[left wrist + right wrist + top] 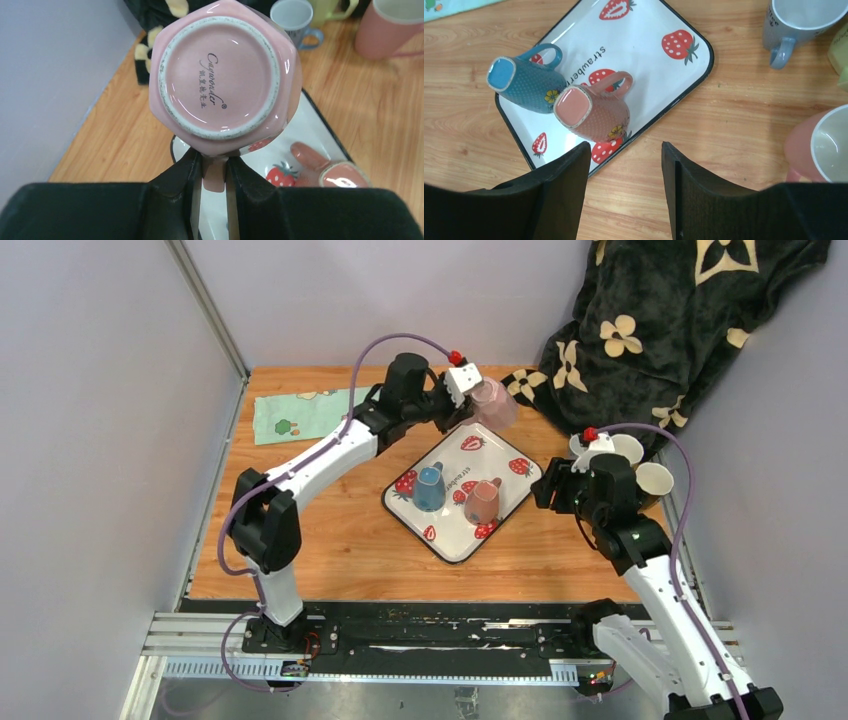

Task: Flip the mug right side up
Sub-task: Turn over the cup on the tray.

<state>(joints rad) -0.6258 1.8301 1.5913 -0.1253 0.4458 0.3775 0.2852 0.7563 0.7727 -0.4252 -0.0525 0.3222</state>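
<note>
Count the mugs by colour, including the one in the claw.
Pink mug: 3
Blue mug: 2
Yellow mug: 1
Total: 6

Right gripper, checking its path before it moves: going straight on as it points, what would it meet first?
Likely the tray's edge, right beside the upside-down salmon mug; depth is unclear, so possibly bare table.

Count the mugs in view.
6. One pink mug in the left gripper; blue mug and salmon mug upside down on the tray; grey mug, yellow mug and second pink mug upright on the right. The right arm may hide others.
</note>
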